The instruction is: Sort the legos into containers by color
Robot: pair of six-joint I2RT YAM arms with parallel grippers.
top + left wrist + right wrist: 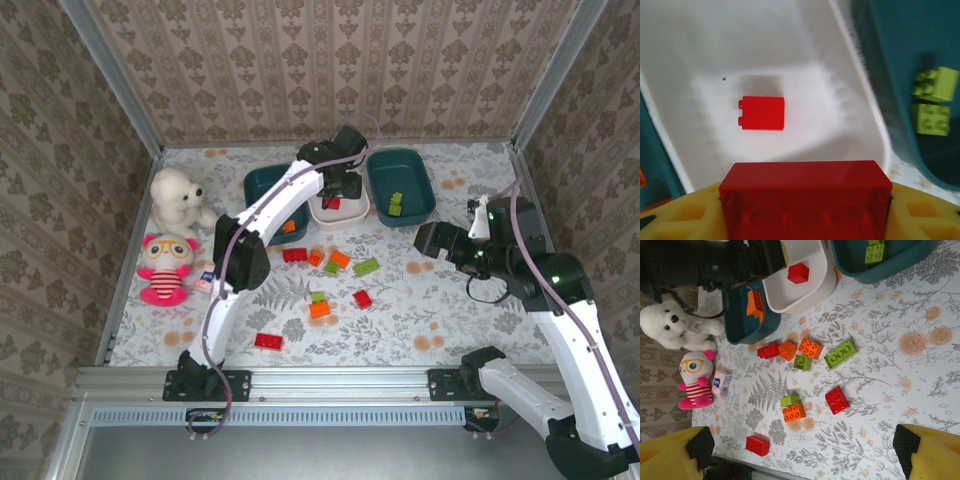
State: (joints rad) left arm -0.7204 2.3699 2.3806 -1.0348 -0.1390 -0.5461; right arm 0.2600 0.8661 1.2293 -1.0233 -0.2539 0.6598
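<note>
Left tool (805,222) clamped on red brick (805,182), over white tub (860,125); second red brick (762,113) lies inside. Right tool (804,446) wide open, empty, above bench (920,370). Green bricks (935,100) in right teal tub (900,40), orange brick (755,305) in left teal tub (740,330). Loose bricks (810,347) on bench.

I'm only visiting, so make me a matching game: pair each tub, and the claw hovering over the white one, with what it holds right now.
Column one:
1. white tub
2. teal tub beside the plush toys
3. other teal tub
4. left gripper

Column two:
A. green bricks
B. long red brick, clamped
C. small red brick, lying loose
D. orange brick

Pairs: 1-C, 2-D, 3-A, 4-B.
</note>
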